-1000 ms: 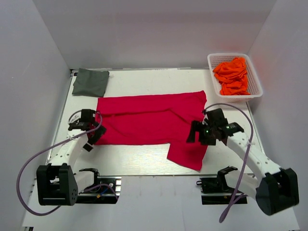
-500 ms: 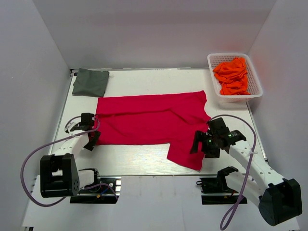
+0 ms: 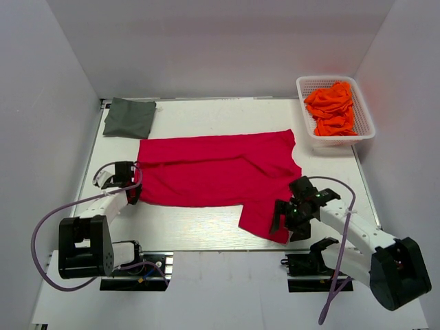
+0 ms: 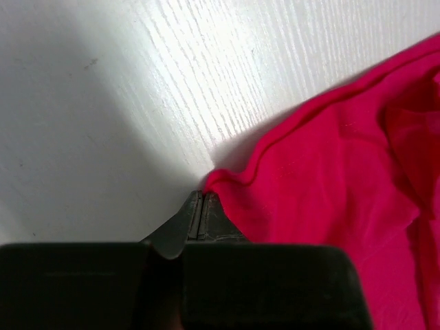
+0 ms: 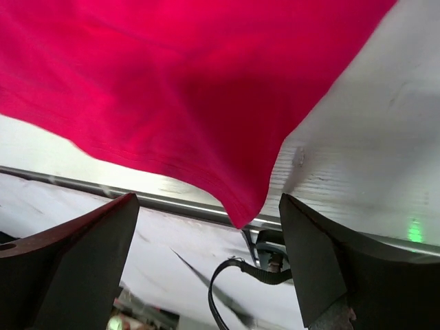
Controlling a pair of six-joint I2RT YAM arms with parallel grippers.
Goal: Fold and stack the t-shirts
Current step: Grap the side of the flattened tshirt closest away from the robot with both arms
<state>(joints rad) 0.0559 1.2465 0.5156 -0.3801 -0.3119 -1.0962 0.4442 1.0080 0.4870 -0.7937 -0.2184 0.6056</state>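
Note:
A crimson red t-shirt [image 3: 213, 172] lies spread flat in the middle of the table. My left gripper [image 3: 133, 194] sits at its left edge. The left wrist view shows that gripper [image 4: 201, 196] shut, with a puckered bit of the red t-shirt's [image 4: 330, 179] edge pinched at the tips. My right gripper [image 3: 288, 223] is open at the shirt's near right corner. In the right wrist view that corner [image 5: 240, 206] hangs between the spread fingers [image 5: 75, 261] over the table's front edge. A dark grey-green t-shirt [image 3: 129, 117] lies folded at the back left. Orange t-shirts [image 3: 331, 108] fill the basket.
The white mesh basket [image 3: 366, 130] stands at the back right corner. The table's metal front rail [image 5: 165, 203] and a black cable [image 5: 234, 289] lie just below the right gripper. White walls enclose the table on three sides.
My left gripper went from open to shut on the red t-shirt's left edge. My right arm moved toward the near edge, down to the shirt's lower right corner, staying open.

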